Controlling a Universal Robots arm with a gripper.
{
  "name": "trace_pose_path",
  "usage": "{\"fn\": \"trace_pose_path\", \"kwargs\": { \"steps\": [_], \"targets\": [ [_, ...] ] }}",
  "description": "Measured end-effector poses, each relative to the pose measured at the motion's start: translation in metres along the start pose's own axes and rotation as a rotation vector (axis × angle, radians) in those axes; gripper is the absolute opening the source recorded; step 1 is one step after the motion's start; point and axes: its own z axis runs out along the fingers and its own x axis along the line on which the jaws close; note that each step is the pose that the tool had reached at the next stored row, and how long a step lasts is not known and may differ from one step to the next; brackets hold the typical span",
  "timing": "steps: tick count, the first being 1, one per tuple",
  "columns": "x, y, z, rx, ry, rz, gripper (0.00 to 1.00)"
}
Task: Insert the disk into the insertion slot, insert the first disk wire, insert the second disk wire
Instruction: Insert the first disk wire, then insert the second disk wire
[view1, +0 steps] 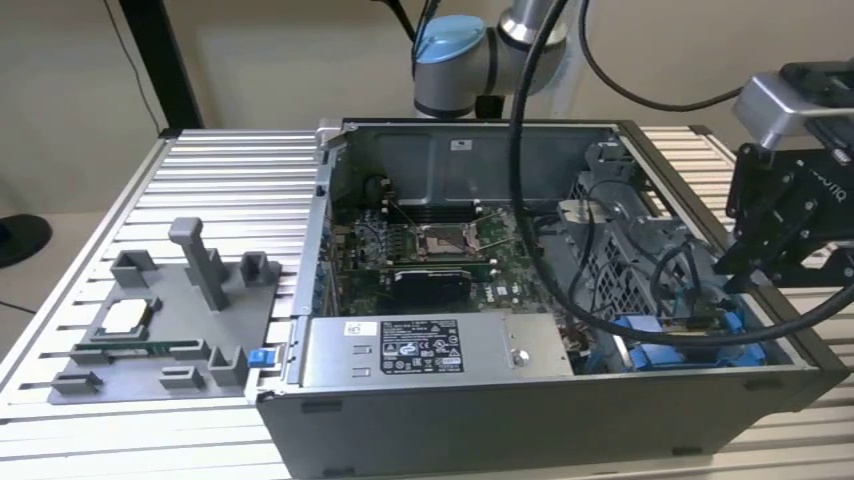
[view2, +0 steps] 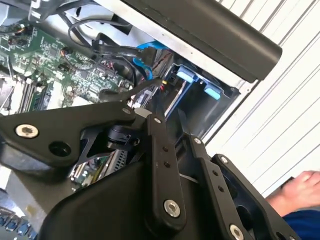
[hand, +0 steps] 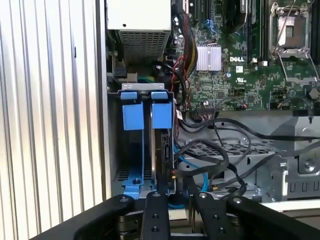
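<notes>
Gripper (hand: 172, 192) hangs at the near end of the insertion slot (hand: 131, 117); whether it is spread or pinching, I cannot tell. Just ahead, the disk (hand: 164, 150) appears seated on edge, its long axis running away from the gripper. Black wires (hand: 220, 155) crowd one flank and the case wall (hand: 102, 150) the other.

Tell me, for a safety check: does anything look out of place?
Yes: in the second wrist view a person's hand with a blue sleeve is over the slatted table beside the computer case, odd in a robot cell. Nothing looks spilled.
</notes>
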Motion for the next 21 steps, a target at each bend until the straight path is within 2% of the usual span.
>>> {"fn": "trace_pose_path", "kwargs": {
  "steps": [4,6,13,19,20,21],
  "targets": [
    [-0.0011,-0.0164,-0.0001,-0.0038,0.0002,0.001,0.00],
    [-0.0031,-0.0214,0.0001,-0.0047,0.0002,0.001,0.00],
    [-0.0120,-0.0235,0.0015,-0.0059,0.0005,-0.011,0.00],
    [-0.0155,-0.0264,0.0024,-0.0082,0.0007,-0.032,0.00],
    [-0.0159,-0.0274,0.0024,-0.0086,0.0008,-0.036,1.00],
    [-0.0161,-0.0286,0.0024,-0.0090,0.0010,-0.039,1.00]
  ]
}}
